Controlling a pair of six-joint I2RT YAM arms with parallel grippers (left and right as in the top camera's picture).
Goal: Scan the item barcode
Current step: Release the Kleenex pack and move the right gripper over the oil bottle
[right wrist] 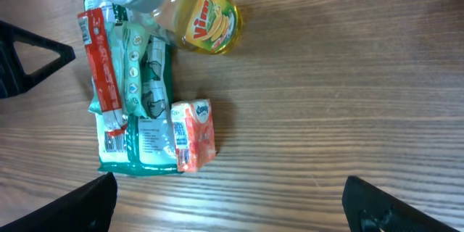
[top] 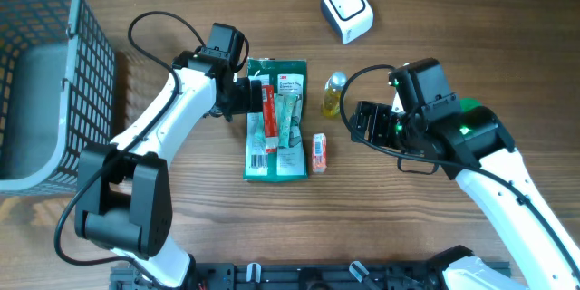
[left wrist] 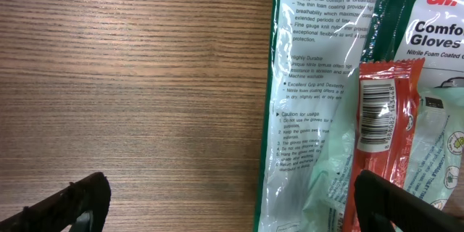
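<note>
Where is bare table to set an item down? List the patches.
Free: far edge between basket and scanner; far right corner beyond the scanner; near strip below the glove packet. Crowded: the middle, where glove packet, bottle, small carton, left gripper and right gripper bunch.

overhead looks straight down on the whole table (top: 227, 0). left wrist sits close above the glove pack (left wrist: 319, 80); right wrist, higher up, shares that pack with both.
</note>
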